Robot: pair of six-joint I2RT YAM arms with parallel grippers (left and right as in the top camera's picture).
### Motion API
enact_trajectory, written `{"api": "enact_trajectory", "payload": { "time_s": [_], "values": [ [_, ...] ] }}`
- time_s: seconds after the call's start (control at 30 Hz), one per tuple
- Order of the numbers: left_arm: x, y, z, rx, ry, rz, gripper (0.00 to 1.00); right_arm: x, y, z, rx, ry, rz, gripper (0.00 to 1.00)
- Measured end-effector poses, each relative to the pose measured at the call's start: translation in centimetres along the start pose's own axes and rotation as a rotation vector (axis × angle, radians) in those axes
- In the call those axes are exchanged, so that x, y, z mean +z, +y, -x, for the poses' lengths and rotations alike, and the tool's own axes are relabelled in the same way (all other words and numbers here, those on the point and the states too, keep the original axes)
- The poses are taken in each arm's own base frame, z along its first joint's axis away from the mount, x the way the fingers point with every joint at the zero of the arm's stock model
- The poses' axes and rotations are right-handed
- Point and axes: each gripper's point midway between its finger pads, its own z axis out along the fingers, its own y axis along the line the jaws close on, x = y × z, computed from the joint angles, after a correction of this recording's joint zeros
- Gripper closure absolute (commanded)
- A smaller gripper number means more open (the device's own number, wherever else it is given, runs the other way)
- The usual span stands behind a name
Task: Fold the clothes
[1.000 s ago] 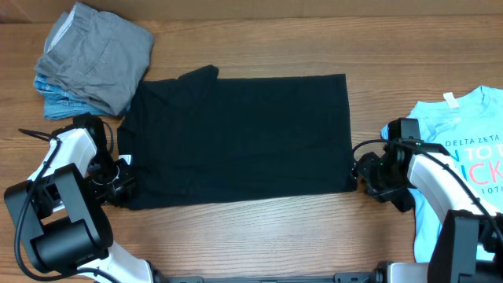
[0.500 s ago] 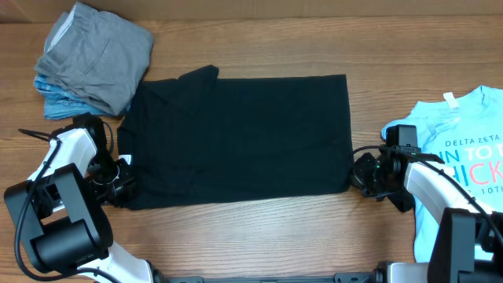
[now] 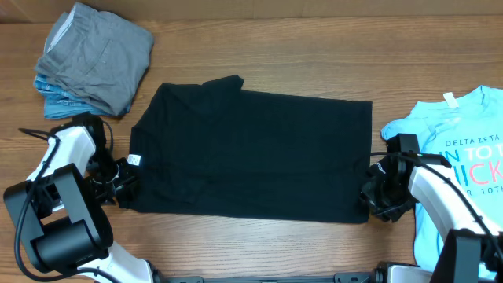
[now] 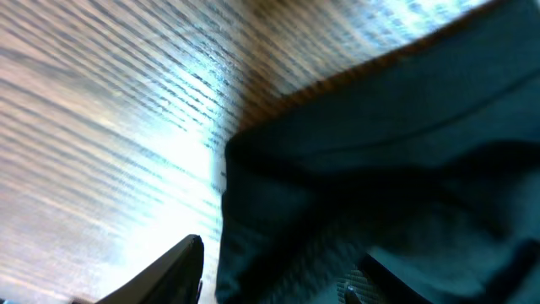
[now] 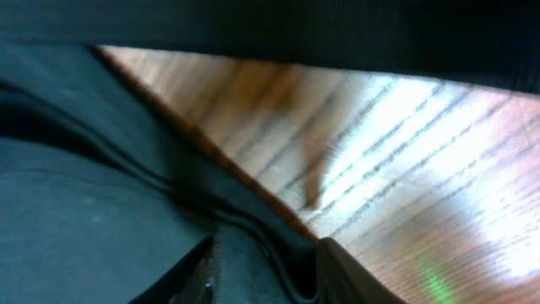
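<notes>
I saw the plain black short-sleeved T-shirt [image 3: 251,153] spread flat on the brown wooden table [image 3: 259,244], with my left gripper [image 3: 126,187] at its near-left corner, half open at the edge of the cloth. My right gripper [image 3: 371,196] sat at the shirt's near-right corner, hem between its fingers, but I could not tell whether it was pinched. A folded grey-and-blue cloth stack [image 3: 98,59] lay beyond the shirt's far-left corner, and a light-blue printed tee [image 3: 464,157] lay off its right edge.

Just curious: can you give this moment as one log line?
black T-shirt: spread flat | left gripper: at its left edge | right gripper: at its right edge | grips: unclear
</notes>
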Motion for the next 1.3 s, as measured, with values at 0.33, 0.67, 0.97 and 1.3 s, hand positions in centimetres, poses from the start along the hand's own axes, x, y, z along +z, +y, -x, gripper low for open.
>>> {"api": "enact_trajectory", "payload": {
  "time_s": [0.33, 0.67, 0.97, 1.3],
  "values": [
    [-6.0, 0.0, 0.9, 0.021, -0.049, -0.026, 0.47, -6.0, 2.9, 2.8, -0.097, -0.141, 0.090, 0.53],
    [-14.9, 0.7, -0.8, 0.041, -0.332, -0.120, 0.40, -12.4, 7.7, 2.6, -0.303, -0.200, 0.330, 0.46],
    [-16.5, -4.3, -3.3, 0.274, -0.398, -0.223, 0.41, -12.9, 9.2, 0.8, -0.357, -0.126, 0.440, 0.47],
    [-10.9, -10.9, -6.3, 0.558, -0.312, -0.181, 0.62, -11.1, 8.9, 0.1, -0.366, -0.086, 0.443, 0.85]
  ]
}}
